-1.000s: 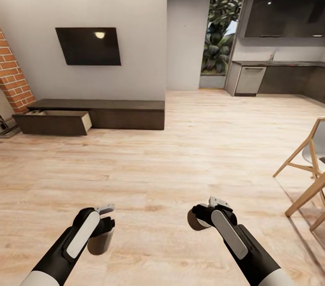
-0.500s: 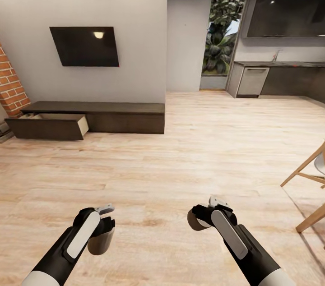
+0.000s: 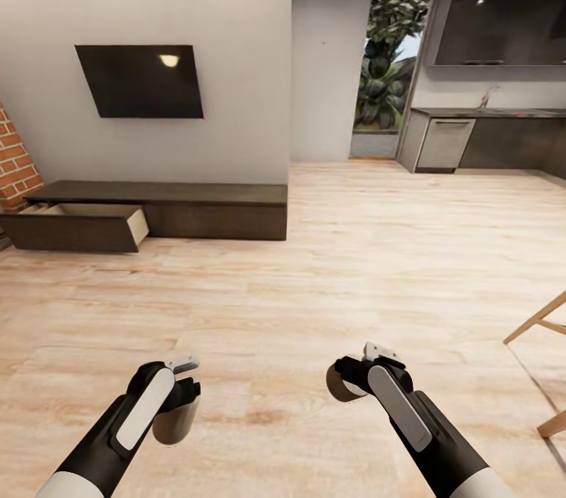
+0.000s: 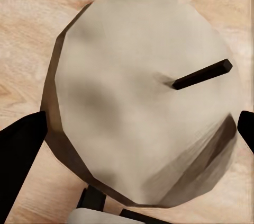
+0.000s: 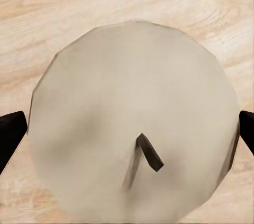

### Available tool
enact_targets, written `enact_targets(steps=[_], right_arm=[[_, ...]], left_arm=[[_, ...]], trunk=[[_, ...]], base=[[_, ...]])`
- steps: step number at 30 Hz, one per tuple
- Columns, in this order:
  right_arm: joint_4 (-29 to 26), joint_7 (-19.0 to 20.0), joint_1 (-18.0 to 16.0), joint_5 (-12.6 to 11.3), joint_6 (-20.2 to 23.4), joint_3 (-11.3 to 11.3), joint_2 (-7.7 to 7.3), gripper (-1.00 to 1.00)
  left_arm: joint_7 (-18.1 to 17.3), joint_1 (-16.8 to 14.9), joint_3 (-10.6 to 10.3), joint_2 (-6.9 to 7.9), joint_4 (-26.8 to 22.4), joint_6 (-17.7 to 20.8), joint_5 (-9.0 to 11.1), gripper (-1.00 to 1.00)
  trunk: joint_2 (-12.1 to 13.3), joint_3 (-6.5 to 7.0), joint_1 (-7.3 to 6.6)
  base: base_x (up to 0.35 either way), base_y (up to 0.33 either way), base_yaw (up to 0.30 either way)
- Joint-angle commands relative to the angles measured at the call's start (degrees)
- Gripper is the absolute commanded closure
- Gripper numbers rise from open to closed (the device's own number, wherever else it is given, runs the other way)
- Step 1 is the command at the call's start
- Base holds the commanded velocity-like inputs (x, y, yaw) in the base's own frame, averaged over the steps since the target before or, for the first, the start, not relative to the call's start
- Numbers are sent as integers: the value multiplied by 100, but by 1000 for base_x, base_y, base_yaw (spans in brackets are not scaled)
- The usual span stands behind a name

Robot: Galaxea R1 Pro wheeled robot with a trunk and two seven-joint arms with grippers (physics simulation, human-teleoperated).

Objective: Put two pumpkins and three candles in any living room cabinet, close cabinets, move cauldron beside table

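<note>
Each arm carries one candle: the left gripper (image 3: 179, 396) pinches a tan candle (image 3: 174, 421) at lower left of the head view, and the right gripper (image 3: 355, 376) clamps another candle (image 3: 343, 386) at lower right. The cabinet (image 3: 212, 209) sits at middle left, one drawer (image 3: 75, 225) pulled open. The approach should be steady and end squarely before that drawer, grips firm, so neither candle slips.

Two glossy black forearms are seen, each inlaid with a long light-grey panel; white sleeves are glimpsed at the lower ends; the left hand (image 3: 182, 386) and right hand (image 3: 355, 374) are black, topped with small grey plates.
</note>
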Motion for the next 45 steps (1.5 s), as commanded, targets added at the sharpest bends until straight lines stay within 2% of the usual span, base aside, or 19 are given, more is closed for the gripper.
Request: enact_targets(steps=[1, 45], right_arm=[[-8, -52, -7, -39, 2, 16, -6, 100], [-8, -54, -7, -39, 2, 16, -6, 100]], left_arm=[[62, -5, -20, 6, -7, 3, 48, 100], [62, -5, -22, 6, -7, 3, 39, 100]], trunk=[[-3, -6, 3], [-3, -6, 3]], base=[[331, 0, 0], [331, 0, 0]])
